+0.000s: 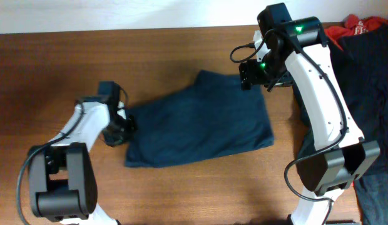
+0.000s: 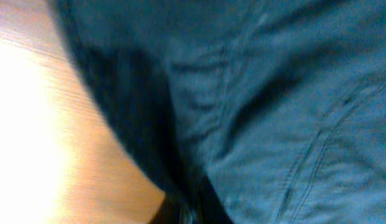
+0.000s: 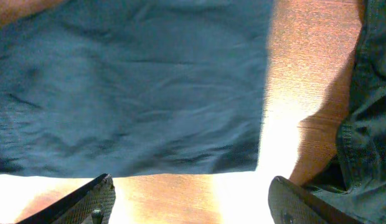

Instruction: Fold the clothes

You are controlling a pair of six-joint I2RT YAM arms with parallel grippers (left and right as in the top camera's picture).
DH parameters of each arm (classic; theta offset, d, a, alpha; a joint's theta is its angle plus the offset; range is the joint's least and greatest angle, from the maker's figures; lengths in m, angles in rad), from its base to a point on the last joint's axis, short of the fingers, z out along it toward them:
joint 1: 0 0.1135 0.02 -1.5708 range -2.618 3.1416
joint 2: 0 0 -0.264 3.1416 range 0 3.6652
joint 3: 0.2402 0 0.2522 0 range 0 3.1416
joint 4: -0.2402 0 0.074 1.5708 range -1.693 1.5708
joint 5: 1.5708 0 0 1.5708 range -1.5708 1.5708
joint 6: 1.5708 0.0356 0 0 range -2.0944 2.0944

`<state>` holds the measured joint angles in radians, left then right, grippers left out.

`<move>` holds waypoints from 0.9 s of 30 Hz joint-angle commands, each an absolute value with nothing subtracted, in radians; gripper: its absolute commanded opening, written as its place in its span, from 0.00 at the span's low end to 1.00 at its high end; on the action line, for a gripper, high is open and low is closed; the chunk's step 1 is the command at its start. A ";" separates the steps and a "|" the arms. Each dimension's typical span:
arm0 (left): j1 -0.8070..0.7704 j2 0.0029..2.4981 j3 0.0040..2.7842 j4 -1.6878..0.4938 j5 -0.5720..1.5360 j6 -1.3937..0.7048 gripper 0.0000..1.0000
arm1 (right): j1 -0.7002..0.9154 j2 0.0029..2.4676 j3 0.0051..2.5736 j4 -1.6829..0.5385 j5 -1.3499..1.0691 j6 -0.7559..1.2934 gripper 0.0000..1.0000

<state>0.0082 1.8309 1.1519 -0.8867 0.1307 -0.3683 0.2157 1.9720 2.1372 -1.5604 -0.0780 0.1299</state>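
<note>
Navy shorts [image 1: 200, 122] lie flat on the table [image 1: 50, 69]. The left gripper [image 1: 123, 127] meets their left edge and grips it; the right gripper [image 1: 247, 80] hovers spread above the far corner. Pinch both corners evenly before folding.

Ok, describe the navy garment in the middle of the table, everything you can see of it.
The navy garment is soft, woven-looking cloth with stitched seams and light creases. It lies flat on the wooden table in a rough rectangle, slanted, with its right end farther from the robot. The left claw sits at its left edge; it grips the cloth. The right claw is open at its far right corner, holding nothing.
</note>
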 commanded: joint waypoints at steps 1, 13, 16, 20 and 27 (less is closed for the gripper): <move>0.079 1.836 1.451 -1.142 -0.120 -0.365 0.01 | 0.216 1.949 2.146 -1.567 -0.067 0.127 0.82; -0.436 1.897 1.837 -1.287 -0.119 -0.383 0.00 | 0.216 1.955 2.145 -1.541 -0.067 0.129 0.99; -0.522 2.017 1.826 -1.169 -0.058 -0.400 0.00 | 0.208 1.955 2.145 -1.519 -0.066 0.129 0.99; -0.617 2.170 1.826 -1.105 -0.039 -0.419 0.09 | 0.125 1.955 2.145 -1.513 -0.078 0.137 0.99; -0.596 2.078 1.927 -1.256 -0.072 -0.419 0.66 | 0.103 1.955 2.145 -1.494 -0.078 0.140 0.99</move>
<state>-0.6323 2.1880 1.8519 -1.1679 -0.0479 -0.4145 0.1154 1.9717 2.1372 -1.4948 -0.0757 0.1314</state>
